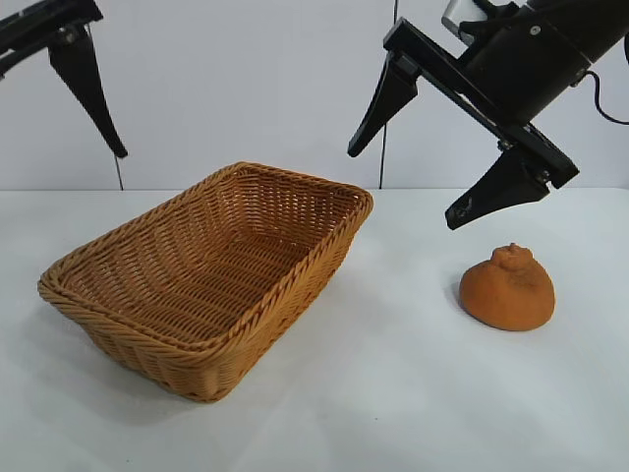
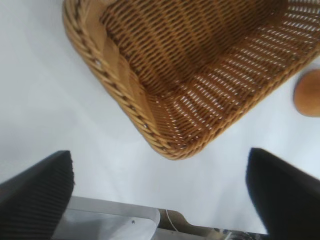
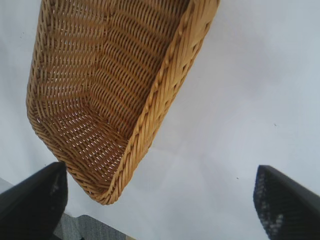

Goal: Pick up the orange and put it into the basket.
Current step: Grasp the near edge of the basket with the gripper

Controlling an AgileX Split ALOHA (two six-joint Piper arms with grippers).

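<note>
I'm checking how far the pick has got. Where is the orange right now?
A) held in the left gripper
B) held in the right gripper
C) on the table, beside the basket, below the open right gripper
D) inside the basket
C: the orange rests on the white table, apart from the basket, with the right gripper open above it and holding nothing; the left gripper is open, raised at the far left.

Matte black right gripper (image 1: 403,182) with tapered pointed fingers (ribbed pads (image 3: 280,205)), black cable behind its wrist.
</note>
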